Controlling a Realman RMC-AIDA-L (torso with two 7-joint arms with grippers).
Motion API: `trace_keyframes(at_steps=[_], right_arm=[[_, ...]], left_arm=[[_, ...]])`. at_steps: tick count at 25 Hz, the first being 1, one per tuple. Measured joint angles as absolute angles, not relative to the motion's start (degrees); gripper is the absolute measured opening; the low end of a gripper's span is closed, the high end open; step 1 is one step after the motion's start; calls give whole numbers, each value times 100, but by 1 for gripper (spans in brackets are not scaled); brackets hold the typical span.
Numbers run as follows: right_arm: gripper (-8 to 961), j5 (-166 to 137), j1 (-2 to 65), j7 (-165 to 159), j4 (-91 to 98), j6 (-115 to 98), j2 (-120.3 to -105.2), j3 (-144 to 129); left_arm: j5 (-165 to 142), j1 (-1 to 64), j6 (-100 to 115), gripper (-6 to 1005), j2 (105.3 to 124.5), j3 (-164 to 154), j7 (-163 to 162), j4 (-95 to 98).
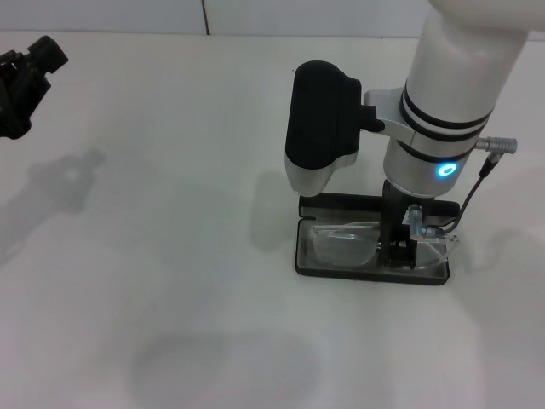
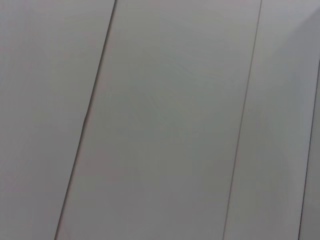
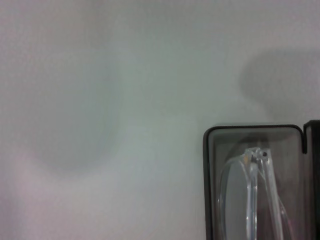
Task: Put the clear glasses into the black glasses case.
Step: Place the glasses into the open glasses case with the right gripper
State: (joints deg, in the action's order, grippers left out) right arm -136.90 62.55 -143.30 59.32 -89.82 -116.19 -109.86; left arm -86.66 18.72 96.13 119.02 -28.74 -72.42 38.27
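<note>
Directly beneath the right pincer, lower right of centre in the head view: the black glasses case, lid open, long axis running left to right across the frame. Clear glasses held lengthwise over the lower tray, parallel to that axis, left lens exposed, right half hidden behind the pincer. Fingers standing upright over the right portion of the frame, closed on it. Right arm by far the nearer; left pincer parked at the upper left edge, well apart, fingers not readable.

Right wrist view, lower right: rounded case corner, grey lining, transparent lens and folded arm over it. Glasses colourless throughout, not yet seated. White surface otherwise plain. Judged near completion: seating and release advisable before withdrawal.
</note>
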Motion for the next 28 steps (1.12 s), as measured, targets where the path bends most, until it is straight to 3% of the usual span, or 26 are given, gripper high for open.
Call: trace_keyframes(at_steps=[28], right_arm=[[149,-13843,6249,-14399,5960,-9023,-11619,-10995]], left_arm=[[-8661,1850,9615,62,11909,-2868,-7242,3823]])
